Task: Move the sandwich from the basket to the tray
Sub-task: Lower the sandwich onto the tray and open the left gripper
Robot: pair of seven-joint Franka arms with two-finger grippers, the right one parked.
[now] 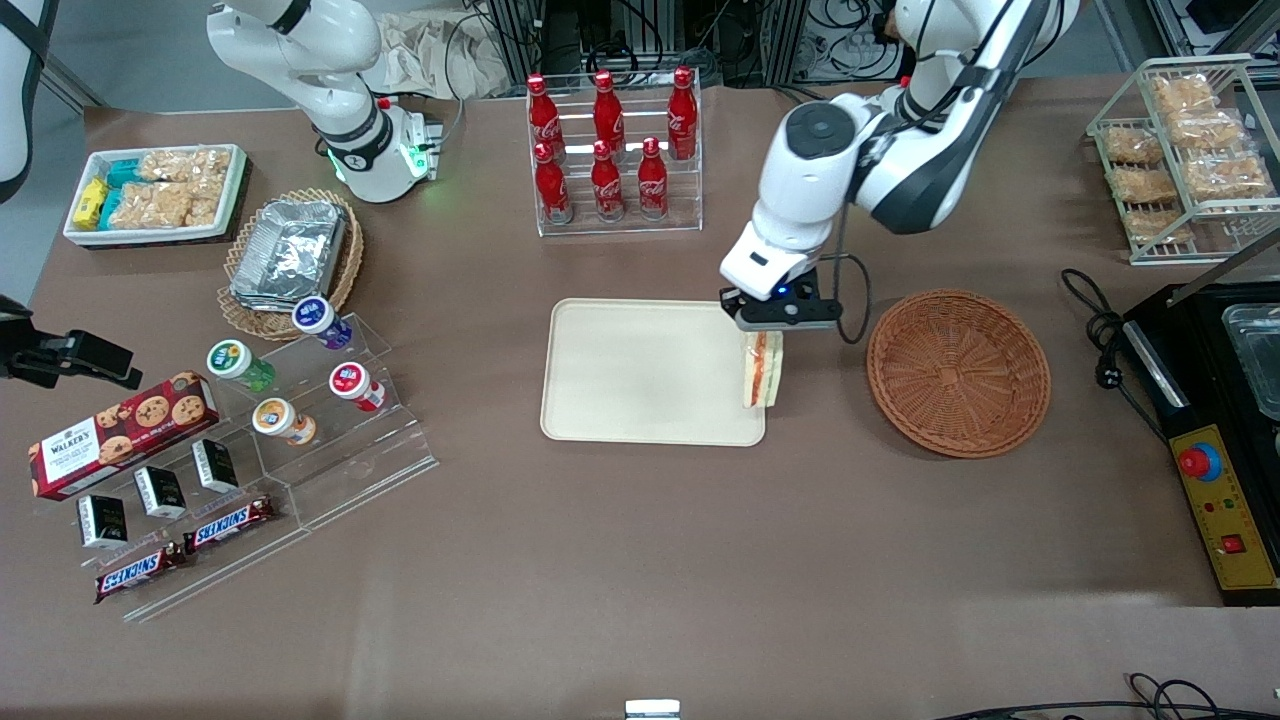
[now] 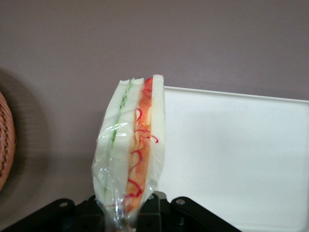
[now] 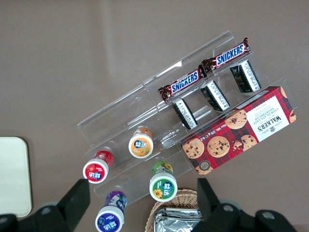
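Note:
The sandwich [image 1: 763, 370] is a clear-wrapped wedge of white bread with green and orange-red filling, hanging edge-on from my gripper [image 1: 768, 332], which is shut on its wrapped end. It hangs over the rim of the cream tray [image 1: 640, 370] at the edge nearest the basket. In the left wrist view the sandwich [image 2: 130, 145] stands between the black fingers [image 2: 154, 212], with the tray [image 2: 231, 154] beside it. The reddish-brown wicker basket [image 1: 958, 372] sits beside the tray toward the working arm's end and holds nothing; its rim [image 2: 6, 140] shows in the wrist view.
A clear rack of red cola bottles [image 1: 612, 150] stands farther from the front camera than the tray. A tan basket with foil trays [image 1: 292, 262], a stepped acrylic stand with cups and Snickers bars [image 1: 290, 430] and a cookie box [image 1: 120, 432] lie toward the parked arm's end. A black appliance [image 1: 1215, 420] sits past the basket.

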